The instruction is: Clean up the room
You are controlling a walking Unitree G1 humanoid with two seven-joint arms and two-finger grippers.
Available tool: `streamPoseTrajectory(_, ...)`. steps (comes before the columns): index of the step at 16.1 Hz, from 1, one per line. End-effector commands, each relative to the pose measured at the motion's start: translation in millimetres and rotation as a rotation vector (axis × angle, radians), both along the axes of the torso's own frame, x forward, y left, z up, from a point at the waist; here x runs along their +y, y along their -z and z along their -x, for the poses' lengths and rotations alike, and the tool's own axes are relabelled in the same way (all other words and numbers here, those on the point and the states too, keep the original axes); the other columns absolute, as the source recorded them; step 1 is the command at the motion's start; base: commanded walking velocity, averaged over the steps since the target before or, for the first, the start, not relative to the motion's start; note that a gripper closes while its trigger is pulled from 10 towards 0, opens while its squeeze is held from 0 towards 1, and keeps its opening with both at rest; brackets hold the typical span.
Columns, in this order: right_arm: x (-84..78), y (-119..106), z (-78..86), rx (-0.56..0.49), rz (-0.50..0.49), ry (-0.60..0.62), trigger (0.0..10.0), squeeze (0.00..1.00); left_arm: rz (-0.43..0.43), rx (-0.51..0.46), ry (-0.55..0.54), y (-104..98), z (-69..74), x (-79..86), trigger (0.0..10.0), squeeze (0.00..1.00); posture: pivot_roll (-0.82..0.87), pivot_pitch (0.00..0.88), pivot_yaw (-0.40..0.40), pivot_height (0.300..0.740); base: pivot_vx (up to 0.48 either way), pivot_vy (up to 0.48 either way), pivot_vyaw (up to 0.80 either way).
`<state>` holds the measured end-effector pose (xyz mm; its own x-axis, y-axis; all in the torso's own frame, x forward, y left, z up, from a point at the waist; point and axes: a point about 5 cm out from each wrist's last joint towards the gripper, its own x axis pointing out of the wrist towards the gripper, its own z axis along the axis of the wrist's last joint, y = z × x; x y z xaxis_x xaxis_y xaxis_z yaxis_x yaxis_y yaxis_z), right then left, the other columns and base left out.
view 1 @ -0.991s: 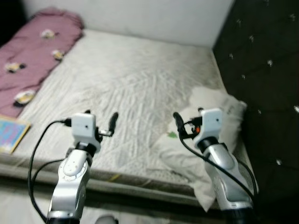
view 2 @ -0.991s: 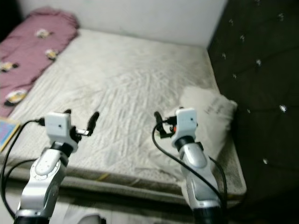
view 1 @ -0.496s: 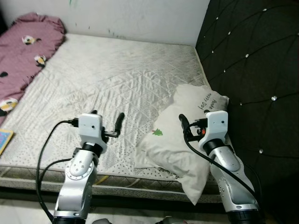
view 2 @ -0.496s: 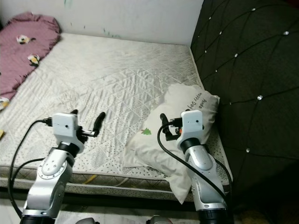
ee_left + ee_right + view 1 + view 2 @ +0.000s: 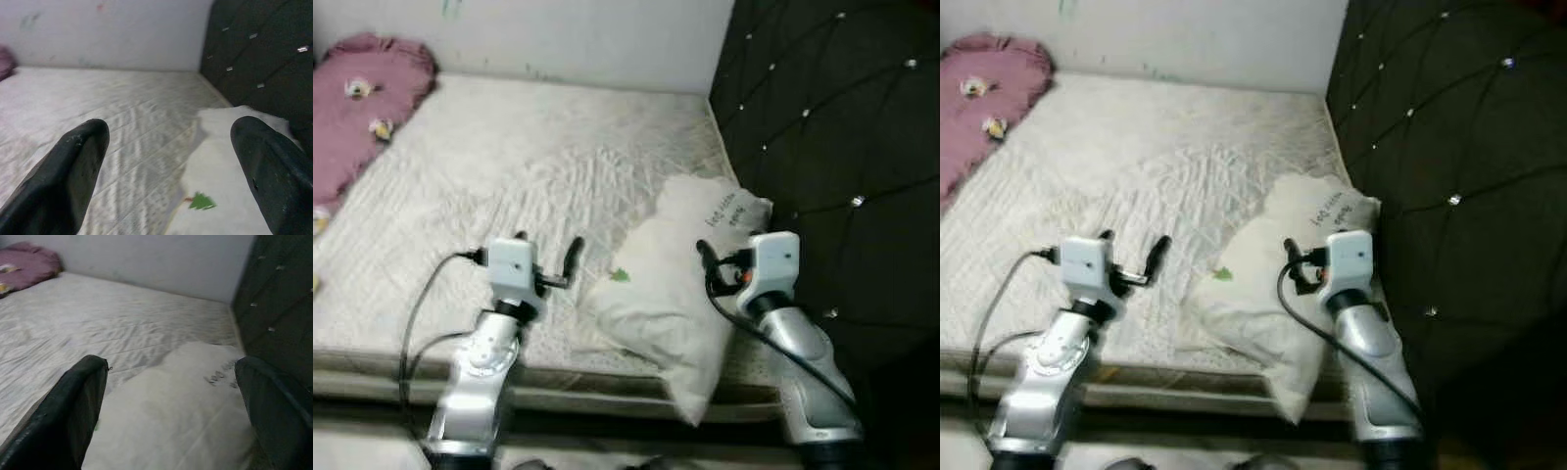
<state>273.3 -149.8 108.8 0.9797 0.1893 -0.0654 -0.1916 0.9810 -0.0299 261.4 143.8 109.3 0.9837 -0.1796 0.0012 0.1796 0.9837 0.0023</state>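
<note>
A crumpled white pillow (image 5: 677, 284) with a small green mark and dark lettering lies on the bare quilted mattress (image 5: 509, 166), up against the black tufted headboard (image 5: 822, 127). Its lower corner hangs over the bed's front edge. My right gripper (image 5: 732, 257) is raised over the pillow's right part, open, with nothing between its fingers (image 5: 73, 416); the pillow (image 5: 181, 401) lies just beyond them. My left gripper (image 5: 548, 249) hovers over the mattress a little left of the pillow (image 5: 230, 161), also open and holding nothing.
A pink patterned blanket (image 5: 362, 103) lies bunched along the far left side of the bed. A pale wall (image 5: 558, 39) runs behind the mattress. The bed's front edge (image 5: 391, 367) is close below my arms. The picture is slightly blurred.
The whole picture has shifted, so the camera has moved: the pillow now sits nearer the middle and the blanket further left. Both arms hold the same raised, open pose.
</note>
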Motion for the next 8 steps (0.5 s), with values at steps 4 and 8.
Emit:
streamPoseTrajectory(4, -3.0, 1.0, -0.8, 0.010, 0.029, 0.014, 10.0, 0.00, -0.078, -0.033, -0.056, -11.3, -7.2, 11.2, 10.0, 0.00, -0.02, 0.000, -0.096, 0.740, 0.000, 0.000, 0.00)
streamPoseTrajectory(8, 0.3, 4.7, 0.2, 0.021, -0.001, 0.030, 10.0, 0.00, -0.034, 0.006, -0.070, 1.6, 4.4, 22.9, 10.0, 0.00, -0.05, 0.000, -0.045, 0.740, 0.000, 0.000, -0.20)
